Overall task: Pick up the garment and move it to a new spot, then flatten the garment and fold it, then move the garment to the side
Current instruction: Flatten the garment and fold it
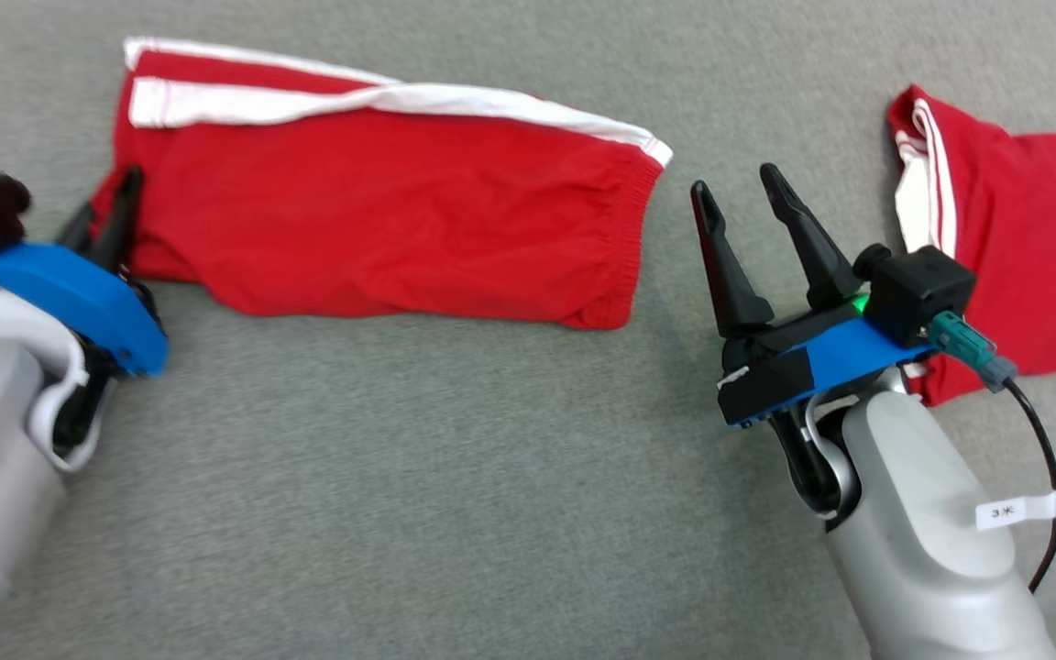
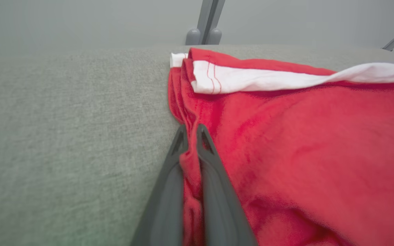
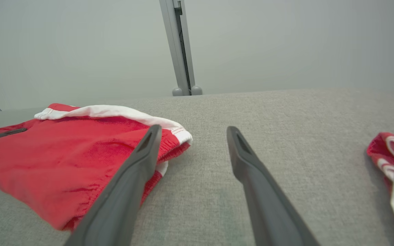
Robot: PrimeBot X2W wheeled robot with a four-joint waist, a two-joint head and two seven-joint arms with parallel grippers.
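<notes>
2 red garments on the grey tabletop (image 1: 455,477): shorts (image 1: 381,220) at centre-left, second red piece (image 1: 1032,238) at far right. Left gripper (image 2: 191,131) jaws pinched shut on the shorts' left edge. Right gripper (image 1: 737,179) jaws spread wide, holding nothing, just beside the waistband end.

surface: grey cloth surface (image 1: 455,477) | on it: red shorts (image 1: 381,220), second red garment (image 1: 1032,238)

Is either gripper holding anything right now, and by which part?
The left gripper is shut on the red shorts, pinching the fabric edge at the end opposite the elastic waistband. The right gripper is open and holds nothing.
</notes>
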